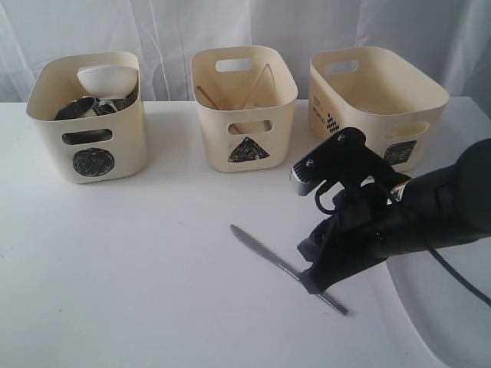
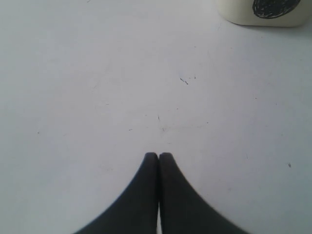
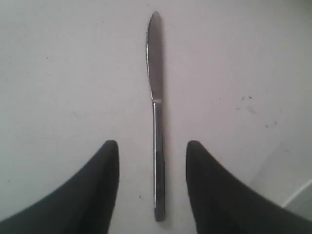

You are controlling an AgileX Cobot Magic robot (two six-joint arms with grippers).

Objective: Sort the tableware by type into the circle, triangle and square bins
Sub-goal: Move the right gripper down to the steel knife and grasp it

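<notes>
The steel knife (image 1: 265,253) lies flat on the white table, blade pointing toward the bins. My right gripper (image 1: 311,282) hangs low over its handle. In the right wrist view the knife (image 3: 157,112) runs between the two spread fingers of that gripper (image 3: 152,144), which is open and touches nothing. The left gripper (image 2: 158,155) is shut and empty over bare table, and does not show in the exterior view. The circle bin (image 1: 88,146) holds a white bowl (image 1: 107,77) and steel vessels (image 1: 75,107). Wooden chopsticks (image 1: 211,98) lean inside the triangle bin (image 1: 244,130).
The square bin (image 1: 376,103) stands at the back right, just behind my right arm. A large white plate (image 1: 441,322) lies at the front right, partly under that arm. A corner of the circle bin (image 2: 263,12) shows in the left wrist view.
</notes>
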